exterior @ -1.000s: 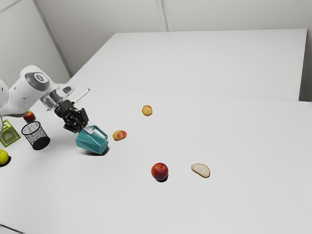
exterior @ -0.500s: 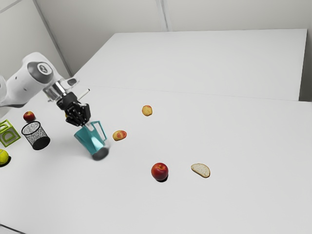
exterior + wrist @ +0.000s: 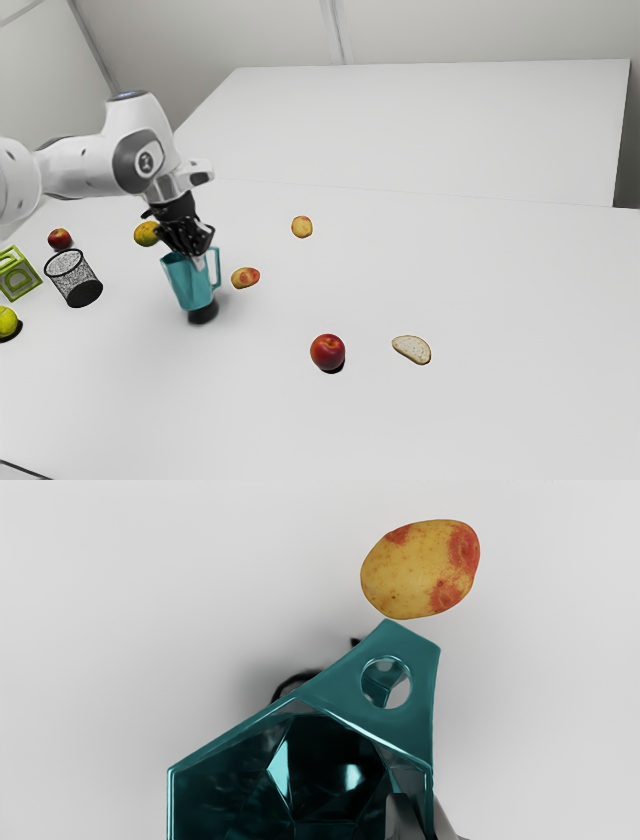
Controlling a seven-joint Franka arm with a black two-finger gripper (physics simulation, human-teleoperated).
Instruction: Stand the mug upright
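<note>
White and broad, the table (image 3: 430,130) is spreading beneath everything, its far edge running across the exterior view and its side edge slanting down at the exterior view's left. The pale arm (image 3: 90,165) is reaching in over that slanting edge and bending down. Its black claw (image 3: 197,262) is gripping the teal mug (image 3: 190,283) by the wall near the rim: one finger (image 3: 397,817) is sitting inside, the other (image 3: 444,817) is pressing outside. The mug is standing nearly upright, leaning slightly, over the part of the table toward the slanting edge, and a dark round patch is showing at its foot.

Closer to that edge, a black mesh bin (image 3: 72,272) is standing upright, and a green block (image 3: 17,275) is lying beyond it. A red fruit (image 3: 328,351) is resting toward the table's near edge; a smaller-looking red one (image 3: 60,239) is sitting by the slanting edge. A yellow fruit (image 3: 147,234) is lying near the claw, and a yellow ball (image 3: 6,322) near the block. A red-patched potato (image 3: 245,278) is lying just beside the mug's handle, with a yellow-orange fruit (image 3: 302,227) resting nearer the far edge. A bread slice (image 3: 412,349) is lying flat near the first red fruit.
</note>
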